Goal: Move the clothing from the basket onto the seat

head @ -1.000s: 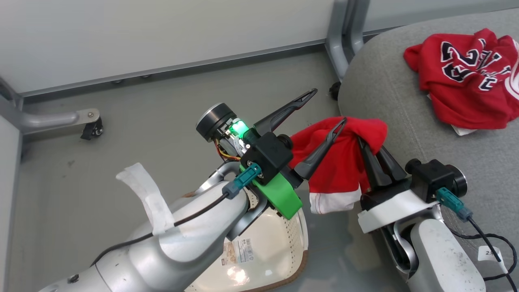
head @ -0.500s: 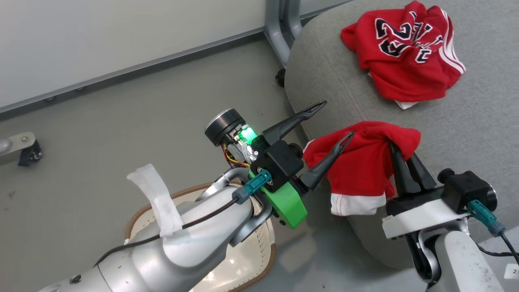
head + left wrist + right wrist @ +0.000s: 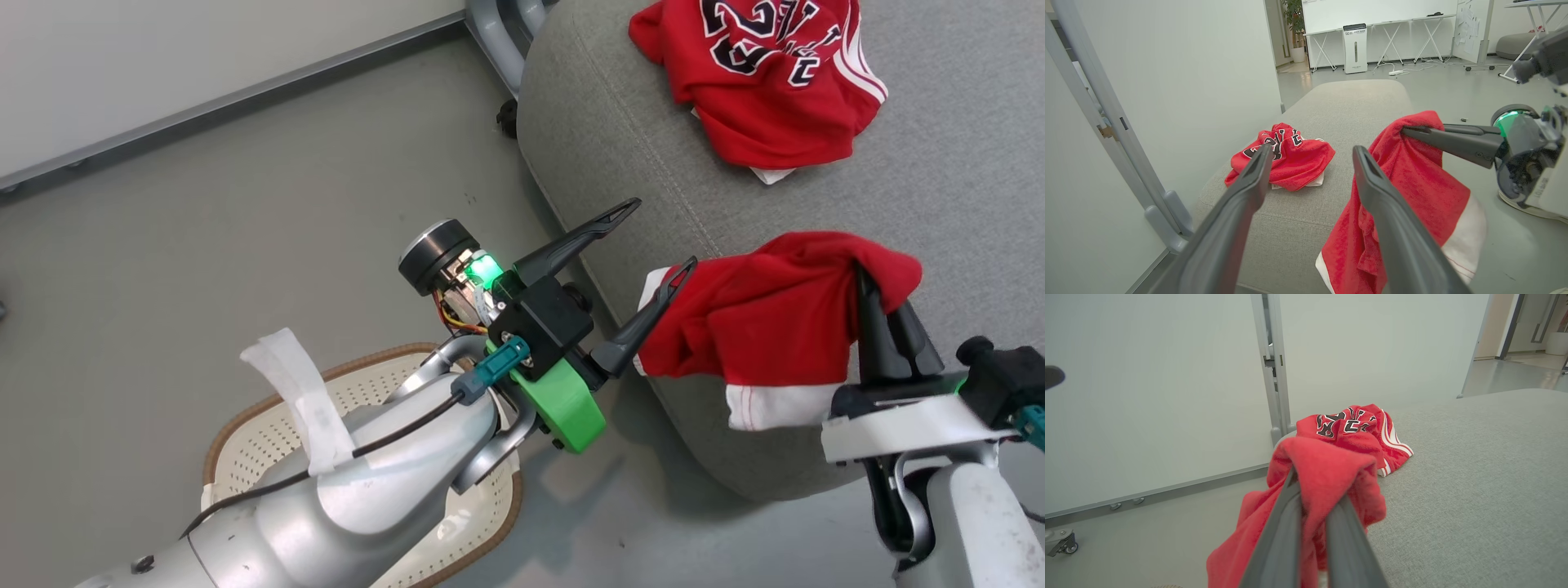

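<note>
As the task stands: one crumpled red jersey (image 3: 755, 98) with black lettering lies on the seat (image 3: 620, 155), well in from the edge; by that showing, the job is about half done.
Held garment: the held garment (image 3: 775, 322), red with a white band at its hem, hangs from the right gripper (image 3: 875, 290) over the seat's rounded near edge and has not yet been laid down.
Basket: the basket (image 3: 245, 408) stands on the floor (image 3: 245, 204) beneath the left arm (image 3: 367, 490). No cloth shows on the perforated bottom in sight, though the arm hides much of it.
What is left: probably only to carry this piece farther over the cushion and release it.
Right gripper: fingers pinched narrow on a fold of the red fabric, pointing up and across the cushion toward the jersey.
Left gripper: the left gripper (image 3: 661, 234) is spread wide with nothing between its fingers. It is raised beside the seat's corner, with one fingertip at the draped garment's edge; whether it touches cannot be told.
</note>
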`<state>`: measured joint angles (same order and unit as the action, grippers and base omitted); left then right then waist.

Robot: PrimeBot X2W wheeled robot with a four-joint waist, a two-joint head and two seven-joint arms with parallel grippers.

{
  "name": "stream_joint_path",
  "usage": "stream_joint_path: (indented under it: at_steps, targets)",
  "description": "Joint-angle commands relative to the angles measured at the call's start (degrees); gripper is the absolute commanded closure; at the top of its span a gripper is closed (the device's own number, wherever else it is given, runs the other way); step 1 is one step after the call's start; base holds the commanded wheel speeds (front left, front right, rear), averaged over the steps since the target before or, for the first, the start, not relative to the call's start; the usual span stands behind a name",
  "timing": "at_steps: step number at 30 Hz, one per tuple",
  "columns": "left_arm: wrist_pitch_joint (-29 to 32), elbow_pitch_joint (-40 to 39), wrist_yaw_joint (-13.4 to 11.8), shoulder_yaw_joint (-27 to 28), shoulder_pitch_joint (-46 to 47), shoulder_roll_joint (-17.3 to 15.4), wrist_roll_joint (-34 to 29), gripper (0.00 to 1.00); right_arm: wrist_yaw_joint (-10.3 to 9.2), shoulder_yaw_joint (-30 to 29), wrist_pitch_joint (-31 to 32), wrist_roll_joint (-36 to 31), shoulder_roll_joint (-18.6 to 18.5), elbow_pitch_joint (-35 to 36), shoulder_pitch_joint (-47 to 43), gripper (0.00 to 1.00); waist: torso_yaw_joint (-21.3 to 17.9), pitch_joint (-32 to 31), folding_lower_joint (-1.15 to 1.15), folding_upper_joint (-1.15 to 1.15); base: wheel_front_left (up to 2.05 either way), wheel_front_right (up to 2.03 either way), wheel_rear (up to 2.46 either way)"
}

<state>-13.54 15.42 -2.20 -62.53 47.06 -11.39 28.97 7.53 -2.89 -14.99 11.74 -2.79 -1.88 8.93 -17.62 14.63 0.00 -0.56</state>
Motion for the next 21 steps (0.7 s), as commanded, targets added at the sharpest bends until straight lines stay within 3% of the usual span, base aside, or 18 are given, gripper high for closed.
stream_joint_path:
  at_steps: [1,7,15,21]
  targets:
    - [-0.27,0.00,-0.24,0.30,-0.18,-0.49,0.05,0.00,-0.07,-0.24,-0.17,-0.46,-0.07,0.57,1.97,1.00,0.47,1.01,0.00,0.56,0.00,0.00,0.00]
    - [-0.60,-0.24,-0.45,0.88,1.43,-1.10,-0.31,0.00,-0.07,-3.29,-0.17,-2.07,-0.32,1.32,10.14,1.00,1.69,4.52,0.00,0.56,0.00,0.00,0.00]
    - [-0.74,-1.03,-0.34,1.70,3.82,-2.35,-1.39,0.00,-0.08,-6.96,-0.17,-3.82,-5.60,0.41,26.32,1.00,4.10,11.74,0.00,0.56,0.00,0.00,0.00]
    - [-1.04,-1.92,-0.98,3.64,6.62,-4.43,-2.27,0.00,-0.08,-10.54,-0.17,-4.62,-11.58,-3.47,40.12,1.00,6.25,18.10,0.00,0.56,0.00,0.00,0.00]
